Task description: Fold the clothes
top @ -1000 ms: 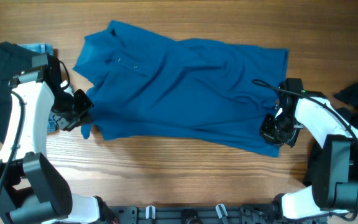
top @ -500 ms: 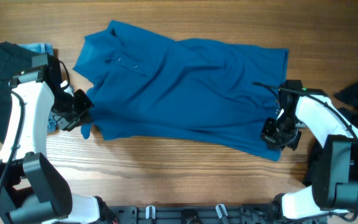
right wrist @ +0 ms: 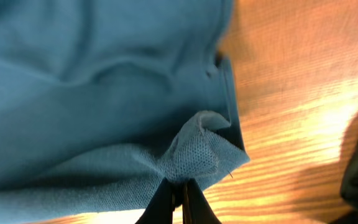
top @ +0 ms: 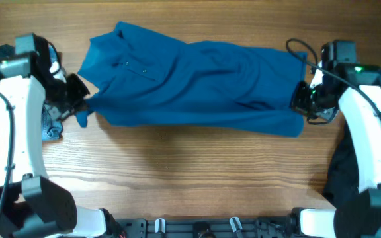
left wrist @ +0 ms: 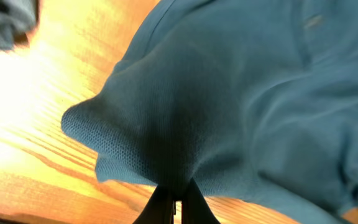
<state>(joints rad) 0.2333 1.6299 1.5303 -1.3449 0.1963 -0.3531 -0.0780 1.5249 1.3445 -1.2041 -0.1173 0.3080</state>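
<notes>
Overhead — one shirt (top: 190,82) pinched by left pincer (top: 83,104), right pincer (top: 299,104)

The shirt (top: 190,79) lies narrower — left gripper (top: 81,102) and right gripper (top: 301,102) drew its near edge back.

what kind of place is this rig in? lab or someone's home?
Probably a robotics lab bench: wood-grain table, a left white robot arm, a right white robot arm, one deep teal-blue collared fabric shirt stretched between them.
</notes>
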